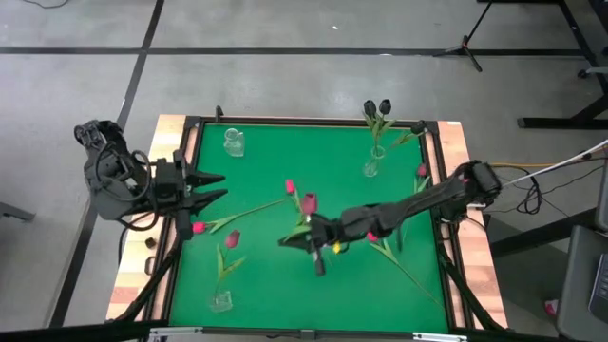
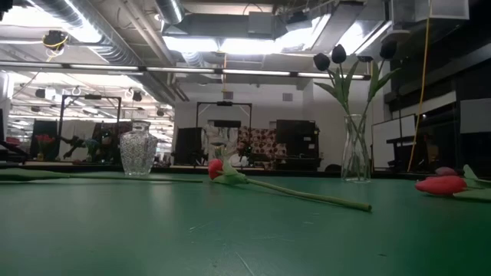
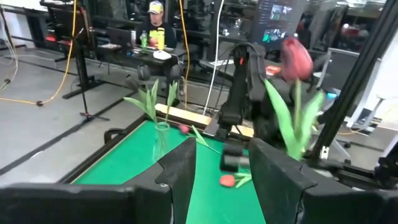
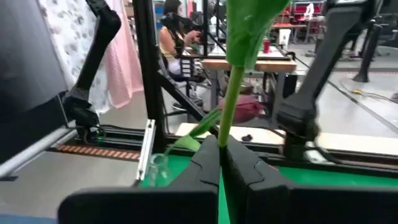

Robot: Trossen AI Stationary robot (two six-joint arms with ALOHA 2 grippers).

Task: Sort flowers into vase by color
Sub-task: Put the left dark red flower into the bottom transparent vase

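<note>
Right gripper (image 1: pixel 306 243), over the green mat (image 1: pixel 275 161) just toward 6 o'clock of centre, is clamped on the green stem of a tulip (image 4: pixel 231 93); its head appears to be the maroon-pink one (image 1: pixel 310 202). Left gripper (image 1: pixel 214 187), at 9 o'clock on the mat's edge, stands partly spread and empty. Near-black tulips (image 1: pixel 376 109) stand in a vase (image 1: pixel 371 167) at 1 o'clock; other pink flowers (image 1: pixel 197 227) lie loose on the mat.

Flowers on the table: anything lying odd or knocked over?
Nothing is knocked over. Several tulips lie loose on the green mat, awaiting sorting. The black tulips stand upright in their vase. The right claw grips a stem.
</note>
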